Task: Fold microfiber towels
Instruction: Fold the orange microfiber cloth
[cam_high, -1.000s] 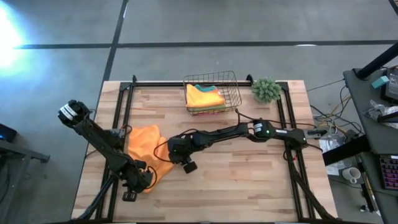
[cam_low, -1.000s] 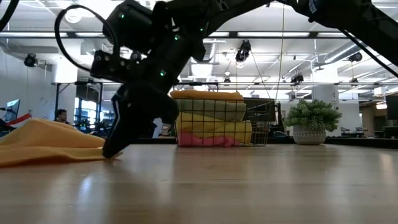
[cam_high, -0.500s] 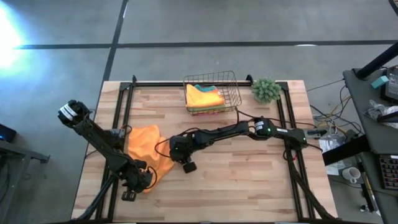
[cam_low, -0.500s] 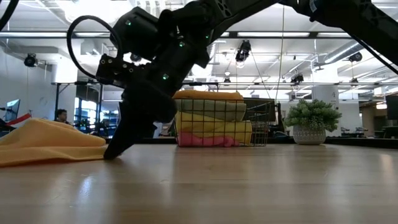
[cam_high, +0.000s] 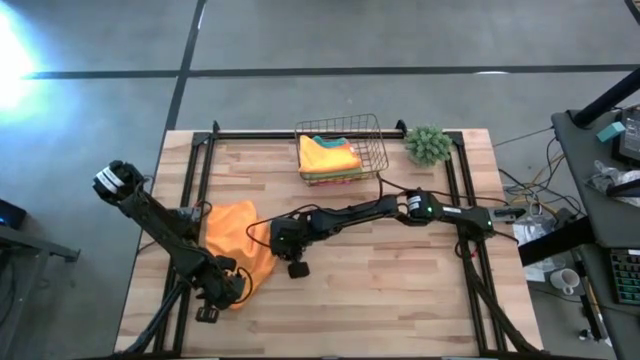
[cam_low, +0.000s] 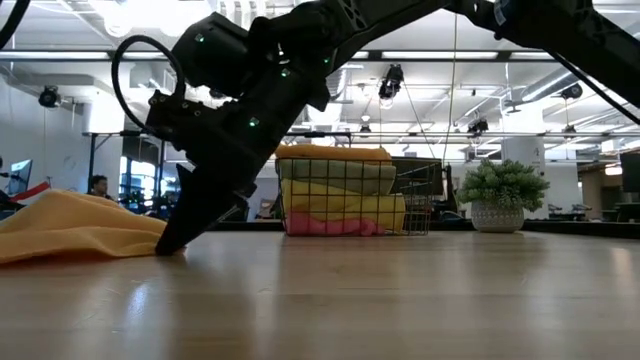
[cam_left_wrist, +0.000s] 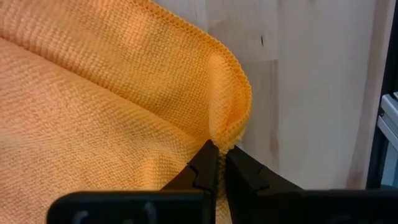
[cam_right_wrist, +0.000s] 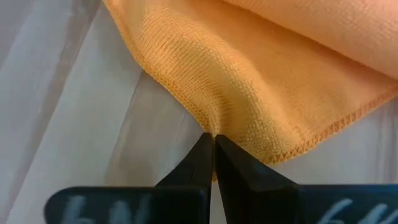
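Both end effectors are clenched on the same soft orange microfiber towel (cam_high: 238, 240), which lies rumpled on the pale wooden tabletop (cam_high: 400, 300) at the centre-left of the high view. My left end effector (cam_left_wrist: 217, 163) pinches a hemmed corner, fingers pressed together with the stitched edge bunched between them. My right end effector (cam_right_wrist: 210, 149) grips another stitched edge of the cloth the same way, low against the wood; in the low view it (cam_low: 170, 243) touches down at the towel's rim.

I judge this cloth light, limp and a little clingy: it will drape and sag from wherever I hold it, so hemmed corners are the right places to take hold, where the stitching gives some body. A shallow pinch could slip off the hem once I lift.

More towels sit stacked in the wire basket (cam_high: 378, 140) at the upper centre, an orange one (cam_high: 328, 155) on top, beside a small green fuzzy plant (cam_high: 428, 144).
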